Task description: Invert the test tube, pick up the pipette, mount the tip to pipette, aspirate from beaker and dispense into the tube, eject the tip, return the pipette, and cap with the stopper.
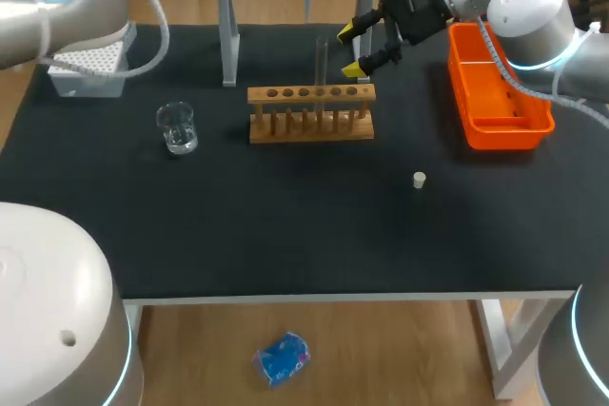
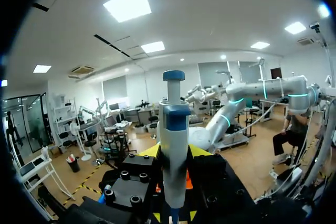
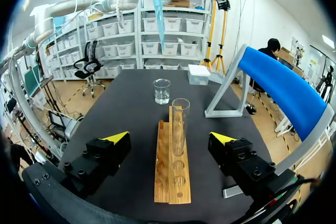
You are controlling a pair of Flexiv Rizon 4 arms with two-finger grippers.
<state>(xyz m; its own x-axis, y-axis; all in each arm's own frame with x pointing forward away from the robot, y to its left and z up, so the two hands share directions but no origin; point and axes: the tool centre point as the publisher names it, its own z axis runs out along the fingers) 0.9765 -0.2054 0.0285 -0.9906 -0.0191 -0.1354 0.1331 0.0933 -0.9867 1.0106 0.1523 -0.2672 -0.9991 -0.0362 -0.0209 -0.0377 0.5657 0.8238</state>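
**Right hand [image 1: 354, 48] open to the right of the test tube [image 1: 322, 62]; left hand [image 2: 174, 153] closed on the pipette [image 2: 174, 129].**

Nearest me, the white stopper [image 1: 419, 179] lies alone on the black counter [image 1: 285, 235], well apart from the wooden rack [image 1: 311, 113]. Further back, the glass beaker [image 1: 177, 127] stands to the rack's left. The test tube stands upright in the rack, mouth up. My right hand's fingers are spread wide to the right of it, touching nothing, with the orange bin [image 1: 463, 92] just beside. Farthest off, my left hand grips the pipette upright, raised beyond the rack.
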